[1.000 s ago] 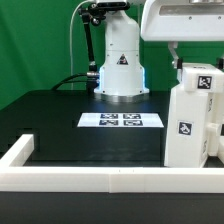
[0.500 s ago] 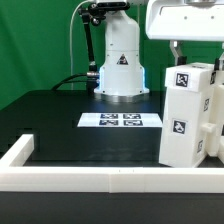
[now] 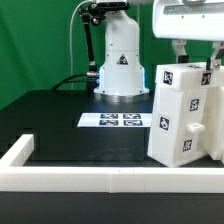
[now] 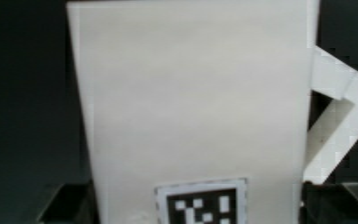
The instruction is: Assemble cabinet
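Directly under the arm's two-finger gripper point(image 3: 195, 50) stands the big white boxy plastic cabinet point(image 3: 183, 112) with its black-and-white square tags, upright on the black table point(image 3: 60, 115), and the fingers grip it.

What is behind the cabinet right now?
Behind the cabinet, only the green backdrop and the arm's white housing show above it. The table behind is covered.

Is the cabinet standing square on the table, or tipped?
Standing square. The cabinet is only turned at an angle in the exterior view, its edges slanted. The hand grips it.
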